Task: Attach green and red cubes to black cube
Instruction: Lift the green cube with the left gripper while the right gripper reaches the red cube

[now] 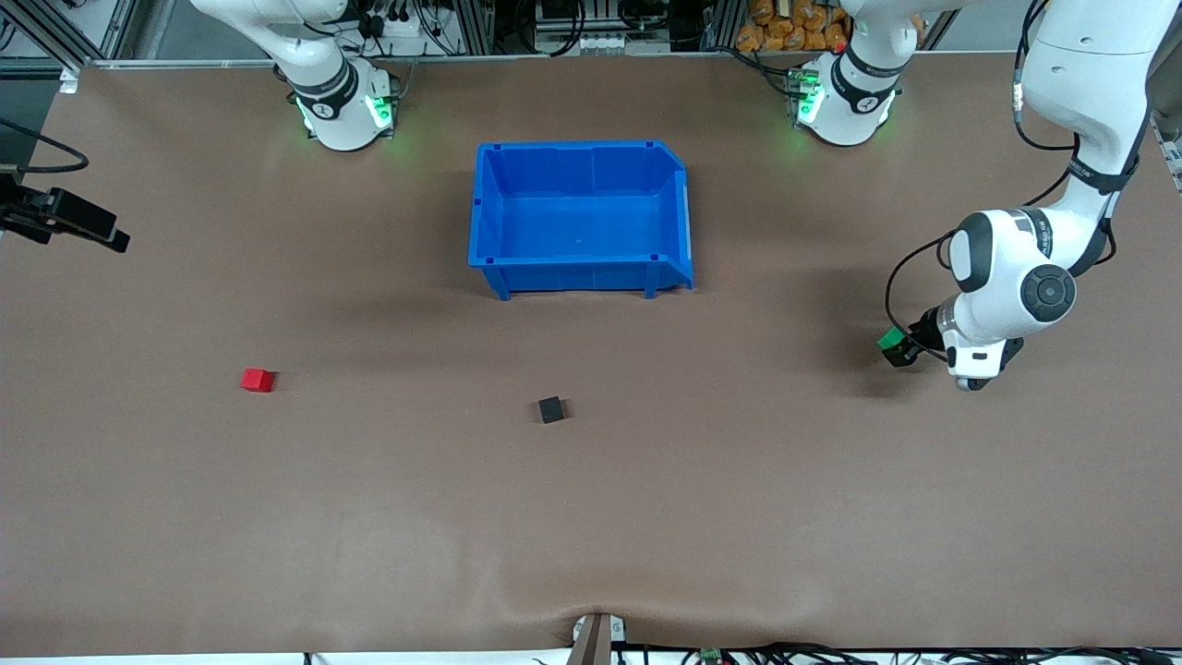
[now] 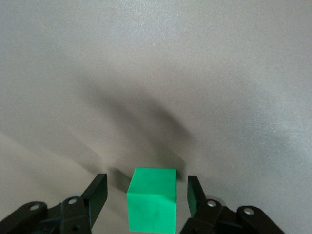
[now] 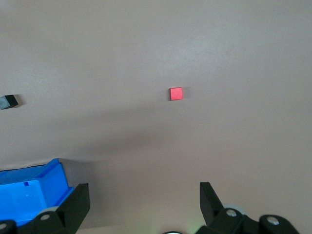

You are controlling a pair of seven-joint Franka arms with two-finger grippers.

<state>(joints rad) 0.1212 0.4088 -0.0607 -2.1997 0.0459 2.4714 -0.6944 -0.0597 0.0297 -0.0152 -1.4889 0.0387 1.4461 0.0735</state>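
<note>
Clearly the left gripper (image 2: 144, 195), jaws wide around the green cube (image 2: 152, 204) at the left arm's end of the table, risks nudging it askew on closing, while the right gripper (image 3: 141, 202) waits open, high above the table (image 1: 739, 517)

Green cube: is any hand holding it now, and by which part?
No hold yet. The left hand is open, its fingers apart from two opposite side faces of the green cube. The right hand holds nothing.
</note>
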